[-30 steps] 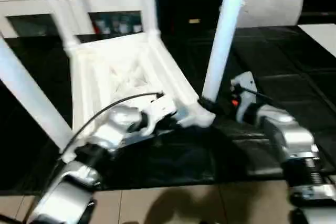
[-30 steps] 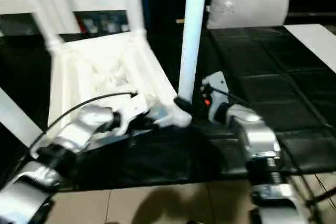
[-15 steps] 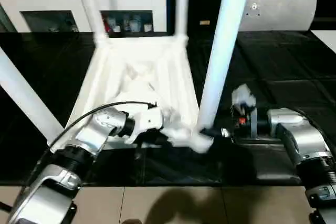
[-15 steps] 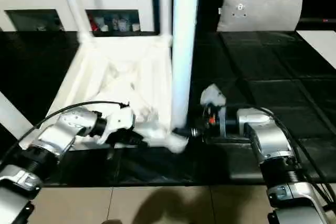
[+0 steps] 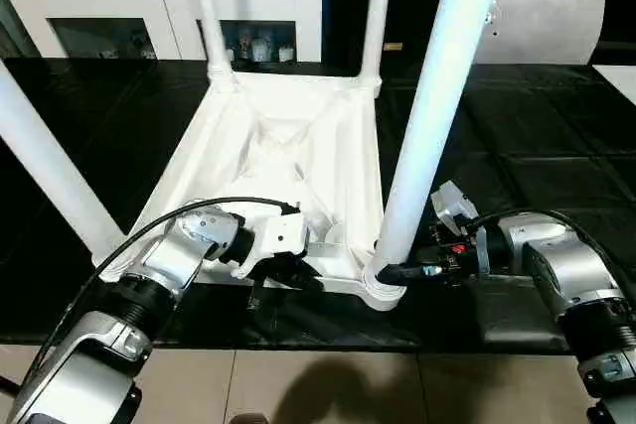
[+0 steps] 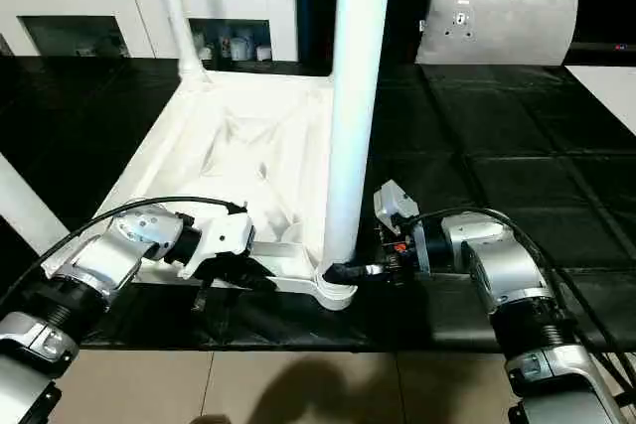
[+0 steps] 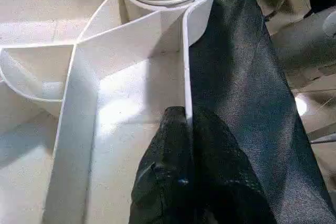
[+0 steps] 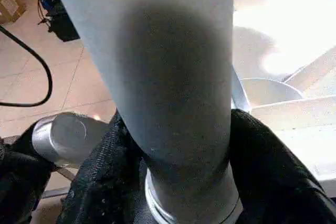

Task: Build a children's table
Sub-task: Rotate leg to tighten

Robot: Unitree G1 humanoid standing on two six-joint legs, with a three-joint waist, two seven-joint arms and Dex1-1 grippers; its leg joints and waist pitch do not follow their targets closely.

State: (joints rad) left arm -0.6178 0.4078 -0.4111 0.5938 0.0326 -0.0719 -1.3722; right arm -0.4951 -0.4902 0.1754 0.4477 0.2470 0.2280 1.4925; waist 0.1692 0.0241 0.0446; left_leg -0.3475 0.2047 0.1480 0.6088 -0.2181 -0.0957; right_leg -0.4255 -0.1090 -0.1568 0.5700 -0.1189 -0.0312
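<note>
On the black worktop point(image 5: 556, 176) the upturned tabletop point(image 5: 288, 146) has turned square to us. Our left gripper point(image 7: 184, 129) pinches its edge rib, while our right gripper point(image 8: 173, 145) has narrowed its jaws around the near leg point(image 5: 427, 146), ready for tightening it.

One tabletop point(image 5: 288, 156), four legs point(image 5: 437, 116)

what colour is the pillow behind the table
Light grey; the pillow shows best in the right eye view, standing at the far edge of the black worktop.
</note>
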